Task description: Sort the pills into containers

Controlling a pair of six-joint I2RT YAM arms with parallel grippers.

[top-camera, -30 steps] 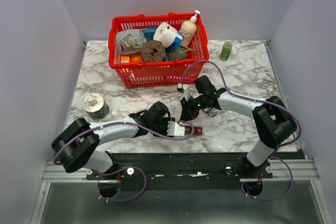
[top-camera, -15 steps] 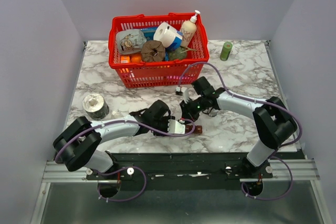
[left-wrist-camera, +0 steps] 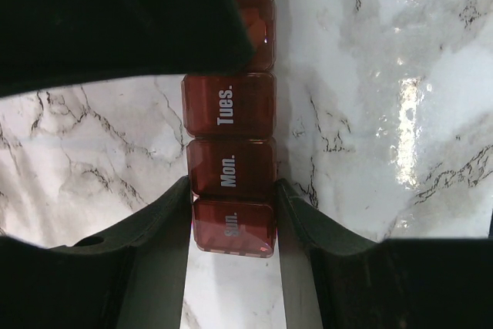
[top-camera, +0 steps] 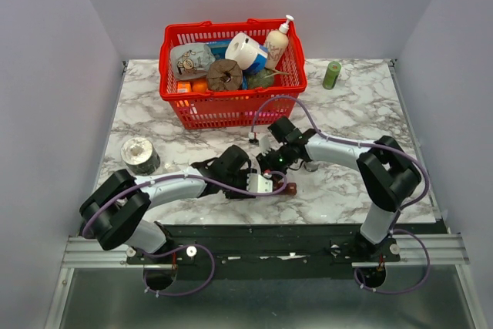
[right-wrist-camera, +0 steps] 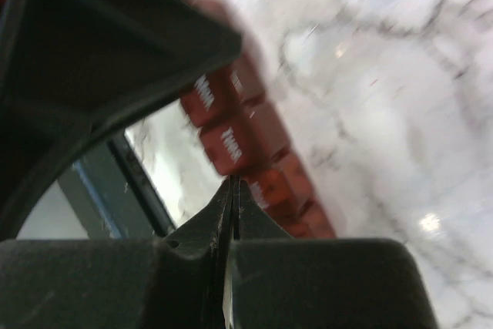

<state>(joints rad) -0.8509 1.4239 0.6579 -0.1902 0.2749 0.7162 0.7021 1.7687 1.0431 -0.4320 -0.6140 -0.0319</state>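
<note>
The left jaws clamp the containers [left-wrist-camera: 229, 152] at the end compartment marked "Sun.", one jaw pressed against each long side. "Mon." and "Tues." lie just ahead of the jaws with lids closed, and the row runs on under a dark shape further ahead. The row lies flat on the marble desk [left-wrist-camera: 370, 113]. The right jaws are pressed together with nothing between them, their tips just above the middle compartments. That view is blurred, so contact cannot be told.

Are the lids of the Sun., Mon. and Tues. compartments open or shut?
Shut. In the left wrist view, these three lids of the containers lie flat, labels up.
</note>
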